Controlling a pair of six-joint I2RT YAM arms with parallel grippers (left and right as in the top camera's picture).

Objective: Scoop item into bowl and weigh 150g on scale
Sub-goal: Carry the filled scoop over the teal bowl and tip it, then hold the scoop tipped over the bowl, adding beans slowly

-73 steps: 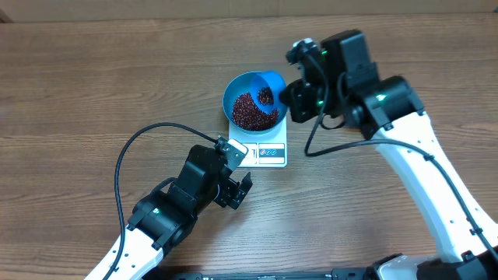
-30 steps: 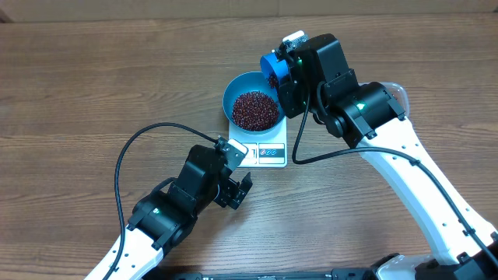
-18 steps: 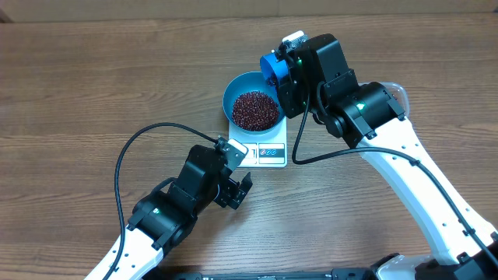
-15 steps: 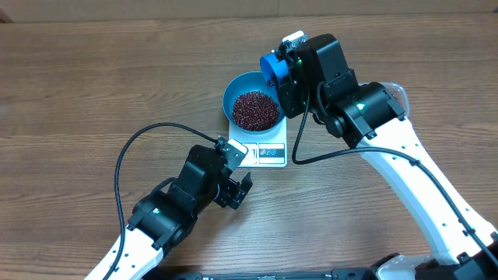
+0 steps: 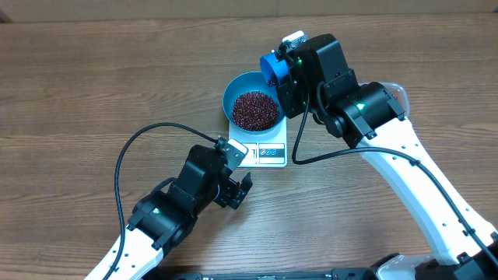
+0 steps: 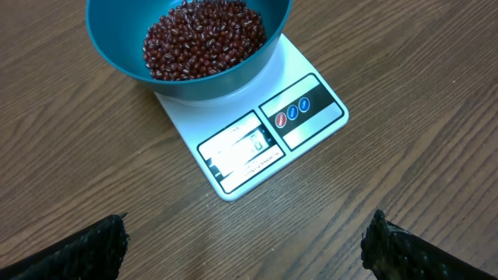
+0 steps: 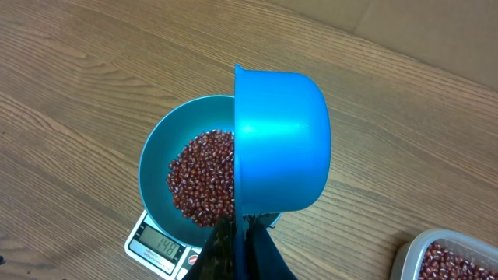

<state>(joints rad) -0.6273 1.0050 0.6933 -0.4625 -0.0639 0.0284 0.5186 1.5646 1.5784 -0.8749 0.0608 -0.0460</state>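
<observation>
Brown wood-grain table (image 5: 78, 78), white scale (image 6: 257, 144) flat on it, apparently 1 clear tub (image 7: 408, 257) at the frame's corner.

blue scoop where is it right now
Overhead, right of centre: the blue scoop is held in the right gripper, just beyond the far-right rim of the bowl.

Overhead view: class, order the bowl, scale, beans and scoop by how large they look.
1. The bowl and the scale look about equally wide. The scale is half hidden beneath the bowl, so I won't rank them.
2. The beans.
3. The scoop, partly hidden.
</observation>
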